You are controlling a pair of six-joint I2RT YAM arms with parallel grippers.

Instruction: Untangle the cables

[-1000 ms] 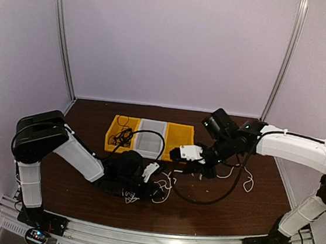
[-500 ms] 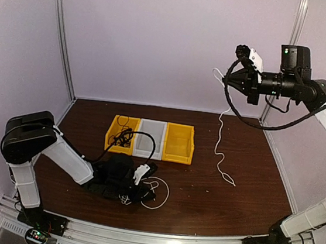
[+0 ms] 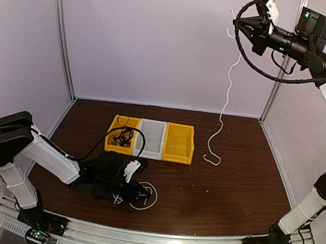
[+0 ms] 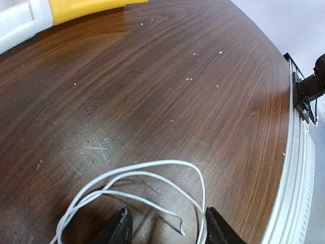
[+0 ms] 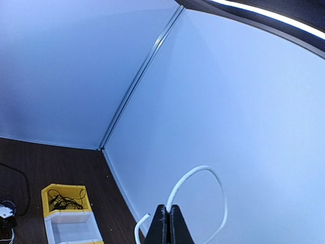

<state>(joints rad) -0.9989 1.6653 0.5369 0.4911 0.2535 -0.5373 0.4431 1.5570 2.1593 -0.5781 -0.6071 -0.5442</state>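
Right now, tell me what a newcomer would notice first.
The right gripper, raised high at the back right, is shut on a white cable that dangles to the table. Low at the front, the open left gripper is down at a white loop.

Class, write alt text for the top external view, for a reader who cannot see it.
The right gripper, raised high, holds a white cable that hangs down to the table. The left gripper sits low beside a second white cable looped near three bins.

Robotics lab test cell. Plain pale walls and aluminium posts enclose a brown worktop. Two arms are bolted at its front rail.
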